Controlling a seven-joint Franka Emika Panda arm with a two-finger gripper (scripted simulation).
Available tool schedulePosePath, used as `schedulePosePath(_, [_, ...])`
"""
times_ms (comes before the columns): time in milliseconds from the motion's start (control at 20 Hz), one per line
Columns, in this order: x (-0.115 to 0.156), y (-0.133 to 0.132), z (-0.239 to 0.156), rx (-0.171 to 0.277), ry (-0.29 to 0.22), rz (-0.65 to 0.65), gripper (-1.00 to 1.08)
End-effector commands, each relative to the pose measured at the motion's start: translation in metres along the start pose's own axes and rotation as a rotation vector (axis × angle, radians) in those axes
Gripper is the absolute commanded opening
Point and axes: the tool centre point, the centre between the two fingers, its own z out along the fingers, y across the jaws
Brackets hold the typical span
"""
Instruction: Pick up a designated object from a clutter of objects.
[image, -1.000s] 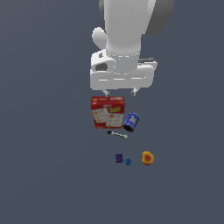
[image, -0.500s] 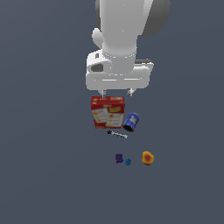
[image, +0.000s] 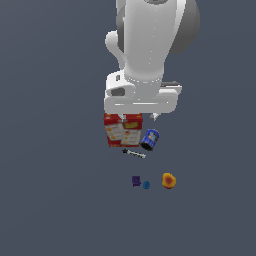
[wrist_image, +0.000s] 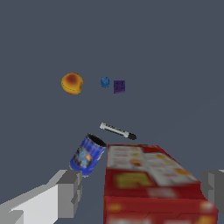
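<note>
The designated object, a small orange-yellow fruit (image: 169, 180) with a red blush, lies on the grey floor apart from the gripper; it also shows in the wrist view (wrist_image: 72, 83). My gripper (image: 138, 118) hovers over the red cracker box (image: 123, 131), open and empty. In the wrist view the gripper (wrist_image: 142, 190) straddles the box (wrist_image: 148, 183), with grey fingers (wrist_image: 70, 192) on either side. The blue can (image: 149, 139) lies tilted beside the box. The thin marker (image: 134, 153) lies between box and fruit, the purple block (image: 136, 180) and tiny blue ball (image: 146, 185) beside the fruit.
In the wrist view the blue can (wrist_image: 88, 155) lies close to one finger, the marker (wrist_image: 117, 131) just beyond it, and the blue ball (wrist_image: 105, 82) and purple block (wrist_image: 119, 86) sit beside the fruit. Plain grey floor surrounds the clutter.
The arm has come lower, bringing the open gripper down closer over the red cracker box. The objects have not moved.
</note>
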Motion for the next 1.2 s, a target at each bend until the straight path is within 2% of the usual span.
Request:
schedulePosePath(0, [0.012,-0.007,0.010,-0.001,0.001,0.008,1.00])
schedulePosePath(700, [0.090,-0.073,0.106,0.000,0.016,0.073,1.00])
schedulePosePath(1150, [0.119,-0.115,0.173,0.006,0.024,0.111,1.00])
